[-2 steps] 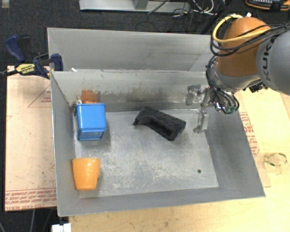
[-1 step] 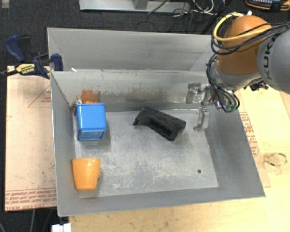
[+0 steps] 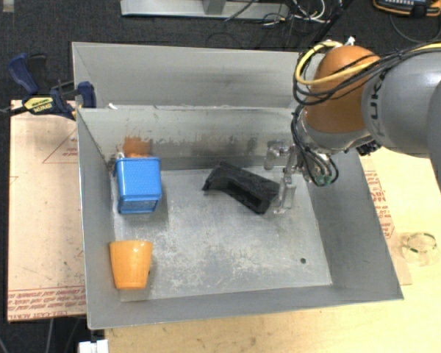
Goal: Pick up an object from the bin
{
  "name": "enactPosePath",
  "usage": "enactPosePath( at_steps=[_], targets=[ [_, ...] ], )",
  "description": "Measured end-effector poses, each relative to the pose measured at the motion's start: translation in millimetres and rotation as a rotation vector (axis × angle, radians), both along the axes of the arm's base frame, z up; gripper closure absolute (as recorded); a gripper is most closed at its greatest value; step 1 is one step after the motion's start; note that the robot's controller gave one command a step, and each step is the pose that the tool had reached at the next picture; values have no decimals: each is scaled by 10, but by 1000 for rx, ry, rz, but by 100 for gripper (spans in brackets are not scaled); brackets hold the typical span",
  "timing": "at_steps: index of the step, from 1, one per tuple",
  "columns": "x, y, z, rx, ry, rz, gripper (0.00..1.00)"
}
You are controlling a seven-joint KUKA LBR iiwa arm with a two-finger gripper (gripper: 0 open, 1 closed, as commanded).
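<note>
One black curved plastic piece (image 3: pixel 239 184) lies clear of others, likely why the tool (image 3: pixel 285 186) hangs beside it; whether the tool is apart or together cannot be told.

Scuffed matt metal bin (image 3: pixel 228 259), glossy blue block (image 3: pixel 138 184), possibly plastic

We note the grey arm (image 3: pixel 415 98) entering from the right of the view, its last link bulky and lying roughly level. At the wrist sits a rounded orange cover (image 3: pixel 338 98). Yellow and black cables (image 3: pixel 306 63) loop over the cover's top and down its left side. A bunch of thinner wires (image 3: pixel 322 171) hangs just beneath it. The metal gripper (image 3: pixel 284 197) drops from the wrist, pointing downward, below and left of the cover.
</note>
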State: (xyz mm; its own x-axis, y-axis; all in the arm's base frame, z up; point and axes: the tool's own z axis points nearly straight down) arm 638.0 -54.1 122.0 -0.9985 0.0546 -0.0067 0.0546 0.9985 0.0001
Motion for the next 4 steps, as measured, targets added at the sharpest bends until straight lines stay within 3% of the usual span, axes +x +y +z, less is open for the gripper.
enactPosePath(
  at_steps=[1, 2, 3, 4],
  targets=[
    [4, 314, -196, 1, 2, 187, 100],
    [4, 315, -196, 0, 2, 187, 100],
    [-20, 314, 238, 2, 13, 192, 100],
    [-96, 151, 858, 2, 8, 189, 100]
  ],
)
